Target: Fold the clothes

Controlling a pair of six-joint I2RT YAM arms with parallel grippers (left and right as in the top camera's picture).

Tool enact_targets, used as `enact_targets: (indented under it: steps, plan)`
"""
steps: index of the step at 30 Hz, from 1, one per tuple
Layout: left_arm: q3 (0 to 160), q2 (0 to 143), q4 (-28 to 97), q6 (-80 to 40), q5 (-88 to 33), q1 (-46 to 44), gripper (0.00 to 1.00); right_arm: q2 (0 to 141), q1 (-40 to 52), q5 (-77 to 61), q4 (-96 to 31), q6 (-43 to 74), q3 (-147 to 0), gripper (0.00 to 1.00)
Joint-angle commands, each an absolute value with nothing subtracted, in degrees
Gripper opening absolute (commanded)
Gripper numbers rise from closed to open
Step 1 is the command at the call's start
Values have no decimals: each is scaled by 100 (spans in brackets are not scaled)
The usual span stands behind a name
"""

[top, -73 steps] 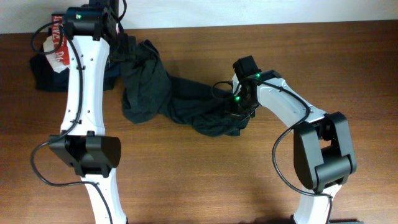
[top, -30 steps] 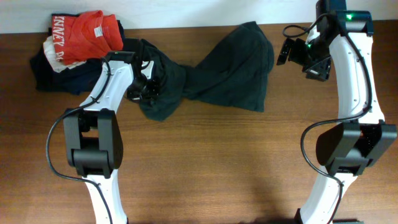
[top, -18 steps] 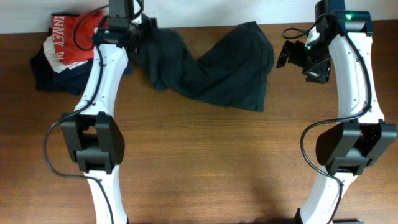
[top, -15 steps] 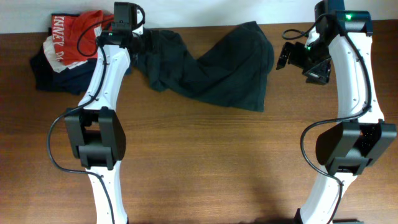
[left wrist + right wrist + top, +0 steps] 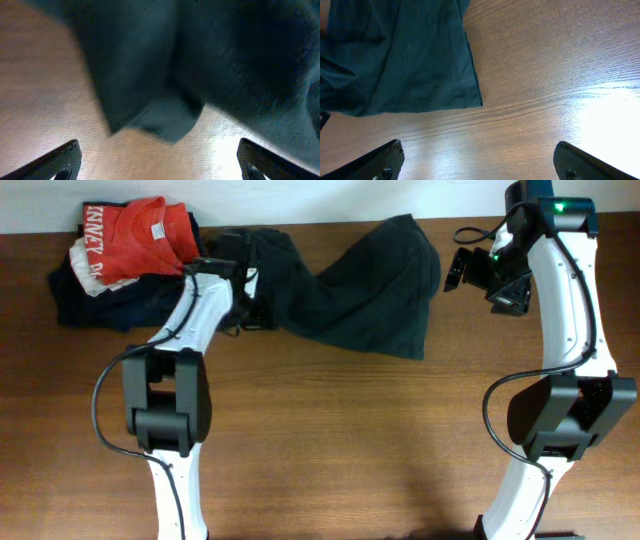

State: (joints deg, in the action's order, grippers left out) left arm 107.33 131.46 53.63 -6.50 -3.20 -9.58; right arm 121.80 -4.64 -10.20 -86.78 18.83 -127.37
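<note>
Sprawling rumpled on grained wood [image 5: 330, 440] lies the dark T-shirt [image 5: 350, 290], left pincer [image 5: 159, 167] and right pincer [image 5: 479, 165] spread.

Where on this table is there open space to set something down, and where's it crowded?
Widest bare wood: the front of the table, between the left arm and the right arm, in front of the black T-shirt. Crowded: back left, where the red-orange shirt and navy garments are piled and the left arm reaches over the T-shirt's edge.
</note>
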Motion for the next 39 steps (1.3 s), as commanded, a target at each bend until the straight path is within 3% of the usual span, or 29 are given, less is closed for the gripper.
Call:
enact_targets:
  steps: [1,6,12,14,15,16,18,23,28,34,39]
  plan:
    - [10608,13043,4899,-617,-95,-974,96,12226,-408,-1048,-8685,1824,-12691,99]
    - [10600,13076,4416,-615,152,-969,77,12226,-408,-1046,-8698,1824,-12691,99]
    - [10597,13404,4554,-615,150,-969,76,12226,-408,-1024,-8702,1822,-12691,99]
    - [10602,13404,4552,-615,152,-969,54,12226,-408,-1024,-8705,1822,-12691,99]
    - [10613,13402,4580,-615,150,-969,36,12226,-408,-1024,-8702,1822,-12691,99]
    - [10613,13402,4619,-613,152,-969,28,12226,-408,-1022,-8702,1822,-12691,99]
    - [10742,13402,4899,-613,152,-969,1,12226,-408,-1024,-8705,1822,-12691,99]
    - [12481,13347,6705,-613,207,-972,0,12226,-408,-1024,-8713,1822,-12691,99]
    - [15297,13347,9535,-510,456,-1245,0,12226,-408,-1026,-8748,1824,-12691,99]
    - [15364,12967,9673,-508,1048,-2178,0,12226,-408,-1026,-9131,1824,-12691,99]
    - [15270,11664,9673,-506,1107,-2145,1,12226,-408,-1028,-9435,1824,-12691,99]
